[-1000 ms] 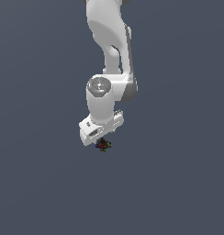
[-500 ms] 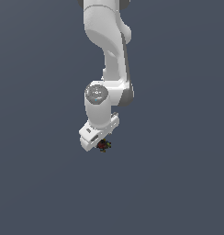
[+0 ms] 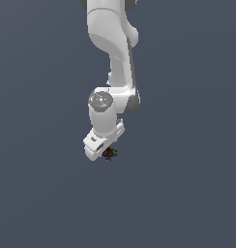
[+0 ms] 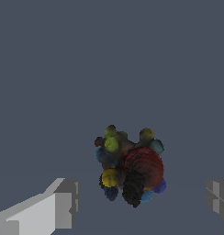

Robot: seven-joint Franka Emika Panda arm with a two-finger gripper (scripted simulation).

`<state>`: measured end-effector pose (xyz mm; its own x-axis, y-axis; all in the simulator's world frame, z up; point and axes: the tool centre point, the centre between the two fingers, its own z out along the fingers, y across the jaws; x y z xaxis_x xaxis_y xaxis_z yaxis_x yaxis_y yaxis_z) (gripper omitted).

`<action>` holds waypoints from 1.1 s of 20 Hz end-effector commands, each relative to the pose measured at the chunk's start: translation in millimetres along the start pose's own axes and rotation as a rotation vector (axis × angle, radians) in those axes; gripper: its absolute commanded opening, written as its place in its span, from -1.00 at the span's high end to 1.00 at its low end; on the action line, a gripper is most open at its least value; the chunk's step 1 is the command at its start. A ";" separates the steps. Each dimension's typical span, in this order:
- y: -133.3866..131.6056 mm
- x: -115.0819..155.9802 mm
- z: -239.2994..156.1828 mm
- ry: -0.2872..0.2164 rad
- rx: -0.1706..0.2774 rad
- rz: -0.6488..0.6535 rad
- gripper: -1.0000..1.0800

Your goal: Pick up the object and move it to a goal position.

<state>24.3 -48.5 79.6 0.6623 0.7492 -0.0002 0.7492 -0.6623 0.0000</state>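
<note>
The object (image 3: 109, 154) is a tiny lump, dark red and black with green and yellow specks. In the exterior view it shows just below the white hand of the arm. My gripper (image 3: 106, 152) hangs over it, its fingers hidden behind the hand. In the wrist view the object (image 4: 130, 167) lies between the two grey fingers (image 4: 63, 202), which stand wide apart on either side and do not touch it. My gripper (image 4: 142, 196) is open.
The white arm (image 3: 112, 53) comes down from the top of the exterior view. Around it there is only a plain grey-blue surface (image 3: 187, 193), with no other objects or edges in view.
The arm has come down a little and its hand has shifted slightly toward the exterior view's left. The object has stayed where it was.
</note>
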 end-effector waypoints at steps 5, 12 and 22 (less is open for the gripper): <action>-0.6 -0.1 18.5 0.000 0.000 -0.002 -0.92; -0.7 -0.6 48.4 0.000 0.000 -0.005 -0.92; -0.2 0.2 49.9 0.000 0.000 -0.005 1.00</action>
<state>26.6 -49.0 34.8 0.6595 0.7517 0.0038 0.7517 -0.6595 0.0061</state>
